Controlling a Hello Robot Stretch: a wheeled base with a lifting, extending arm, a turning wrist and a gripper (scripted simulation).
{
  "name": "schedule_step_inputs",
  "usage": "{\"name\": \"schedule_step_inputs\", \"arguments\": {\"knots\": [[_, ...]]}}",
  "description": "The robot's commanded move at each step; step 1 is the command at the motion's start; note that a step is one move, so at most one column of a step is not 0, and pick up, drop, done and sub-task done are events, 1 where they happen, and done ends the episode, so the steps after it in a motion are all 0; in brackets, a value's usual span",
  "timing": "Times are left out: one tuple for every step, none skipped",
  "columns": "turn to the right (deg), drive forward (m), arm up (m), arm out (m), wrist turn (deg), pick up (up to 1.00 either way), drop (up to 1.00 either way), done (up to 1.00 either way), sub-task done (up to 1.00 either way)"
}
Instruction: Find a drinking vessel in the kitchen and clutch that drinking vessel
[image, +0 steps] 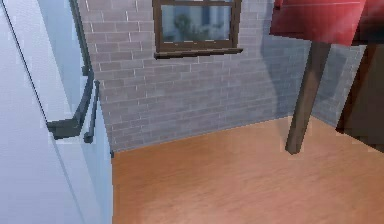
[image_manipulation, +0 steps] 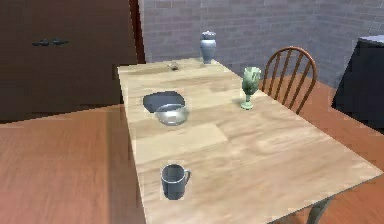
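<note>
A dark blue-grey mug stands upright on the pale wooden table in the arm side view, near the table's near-left corner and a little in from the edge, its handle turned toward the picture's right. A second drinking vessel, a green stemmed goblet, stands upright farther out near the table's right edge, well apart from the mug. The pictures do not let me tell the state of the gripper. Between the two vessels, toward the table's left edge, a shiny metal bowl sits just in front of a flat dark plate, the two touching or nearly so. At the far end a grey-blue lidded vase stands upright, with a small dark speck to its left that is too small to name. The tabletop around the mug is bare planked wood. A round-backed wooden chair with spindles stands at the table's far right side, and a dark box-like shape stands beyond it at the picture's right edge. Left of the table lies open reddish wood floor, bounded by a dark brown cabinet with two doors. In the forward view a white appliance door with a grey handle stands along the left side, a grey brick wall with a dark-framed window stands ahead, and bare wood floor reaches to a brown post under a red top.
</note>
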Motion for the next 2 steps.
{"name": "schedule_step_inputs", "arguments": {"knots": [[0.0,0.00,0.50,0.00,0.0,0.00,0.00,0.00,0.00],[0.0,0.00,0.36,0.00,0.0,0.00,0.00,0.00,0.00]]}}
